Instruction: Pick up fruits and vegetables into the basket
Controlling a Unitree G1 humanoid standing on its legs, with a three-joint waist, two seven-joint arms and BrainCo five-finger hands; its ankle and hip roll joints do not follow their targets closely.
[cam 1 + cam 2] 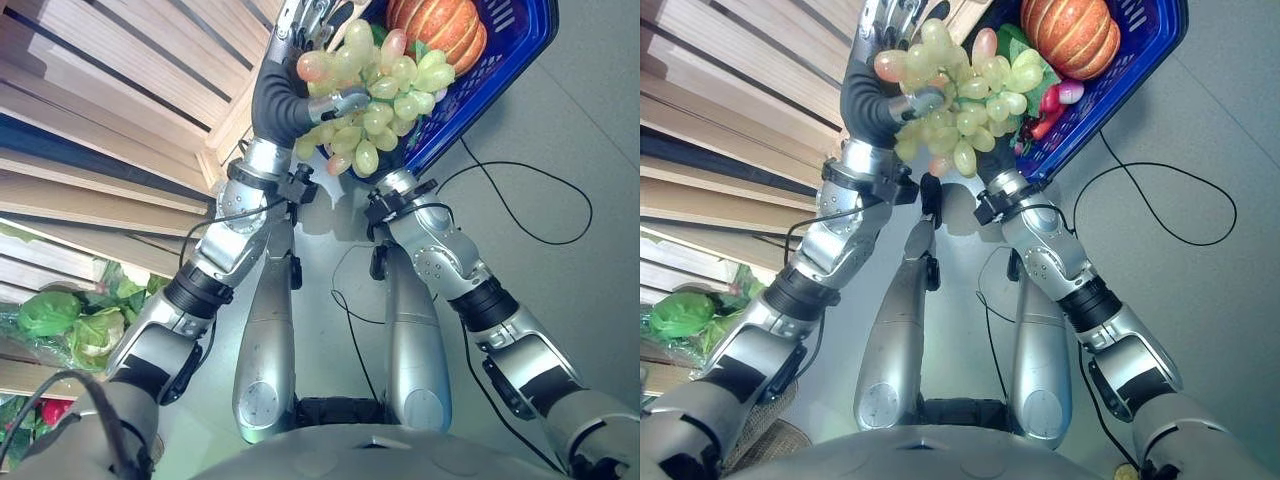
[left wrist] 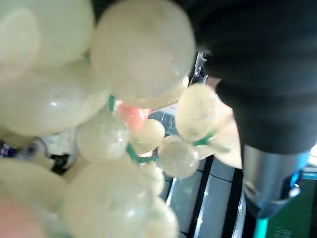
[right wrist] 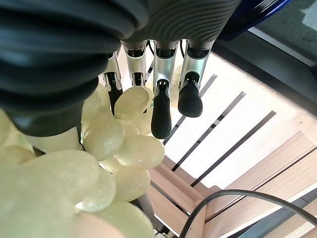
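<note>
Grapes [image 1: 375, 100], a green bunch with a few pink ones, rest against the opening left robot hand [image 1: 300, 60], whose thumb curls round the stem side while the bunch droops over the near rim of the blue basket [image 1: 500, 70]; the right robot hand [image 3: 163, 79] sits under the bunch beside the basket, its fingers fairly straight, gripping it. Inside the basket lie an orange pumpkin [image 1: 440, 25], something small and pink [image 1: 1070, 92] and something red [image 1: 1050, 120] that I cannot tell apart further; the bunch's long axis runs across the basket's rim. Leafy greens [image 1: 60, 320] lie on the wooden slatted shelf [image 1: 100, 100] at the robot's left.
</note>
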